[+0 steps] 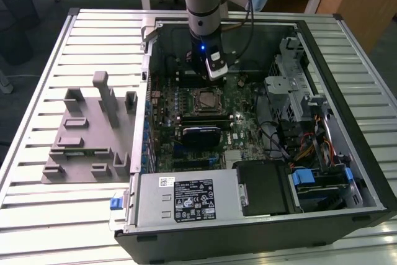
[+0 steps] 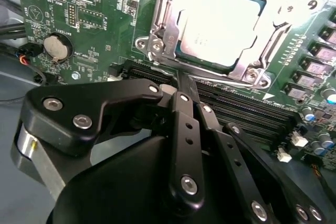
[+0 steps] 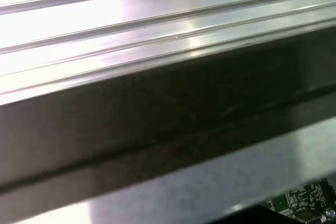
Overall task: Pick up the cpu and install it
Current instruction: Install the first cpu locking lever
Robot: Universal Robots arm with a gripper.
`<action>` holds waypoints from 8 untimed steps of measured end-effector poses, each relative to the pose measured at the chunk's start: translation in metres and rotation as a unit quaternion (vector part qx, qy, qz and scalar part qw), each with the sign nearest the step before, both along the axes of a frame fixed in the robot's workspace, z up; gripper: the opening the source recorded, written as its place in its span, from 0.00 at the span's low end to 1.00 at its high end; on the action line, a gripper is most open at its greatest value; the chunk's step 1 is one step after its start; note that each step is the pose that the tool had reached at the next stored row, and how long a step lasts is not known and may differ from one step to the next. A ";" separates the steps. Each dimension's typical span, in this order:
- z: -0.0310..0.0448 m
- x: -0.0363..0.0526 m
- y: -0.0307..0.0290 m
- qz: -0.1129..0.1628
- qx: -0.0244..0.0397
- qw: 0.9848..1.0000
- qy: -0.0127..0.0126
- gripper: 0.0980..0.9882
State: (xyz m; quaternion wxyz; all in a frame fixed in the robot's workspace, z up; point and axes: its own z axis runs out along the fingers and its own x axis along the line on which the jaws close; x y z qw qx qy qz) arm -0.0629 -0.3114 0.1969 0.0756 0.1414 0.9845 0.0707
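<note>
We see the cpu [image 2: 223,27], a small flat square chip with a pale silvery top, lying seated inside the dark square socket frame [image 2: 163,35] with its metal bracket on the green motherboard [image 2: 94,3]; in the exterior view the same chip [image 1: 203,100] shows as a small square near the middle of the board. Nothing grips it.

Just beside the socket, in the second wrist view, we see the black gripper [image 2: 184,85] with its two fingers brought together, their tips closed on nothing and pointing at the long dark memory slots [image 2: 236,106] that run along the socket's edge. In the exterior view the gripper [image 1: 214,72] hangs from the grey arm [image 1: 203,4] just above the board, on the far side of the socket.

On the board we also make out a round silver coin battery [image 2: 56,46]. The motherboard sits in the open black computer case [image 1: 347,122], which lies on its side on a ribbed metal table [image 1: 37,91]. At the exterior view's left, right beside the case, stands the large grey plastic slotted tray [image 1: 84,134]. In the first wrist view we see the ribbed metal surface [image 3: 157,19] close up and a dark band [image 3: 157,114] across it.
</note>
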 end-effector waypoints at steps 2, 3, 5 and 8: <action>-0.0002 -0.0012 0.0000 -0.001 0.000 1.000 0.000 0.01; -0.0004 -0.0018 0.0000 -0.002 0.000 1.000 -0.001 0.01; -0.0010 -0.0028 0.0000 -0.003 -0.002 1.000 -0.002 0.01; -0.0018 -0.0036 0.0000 -0.004 -0.004 1.000 -0.004 0.01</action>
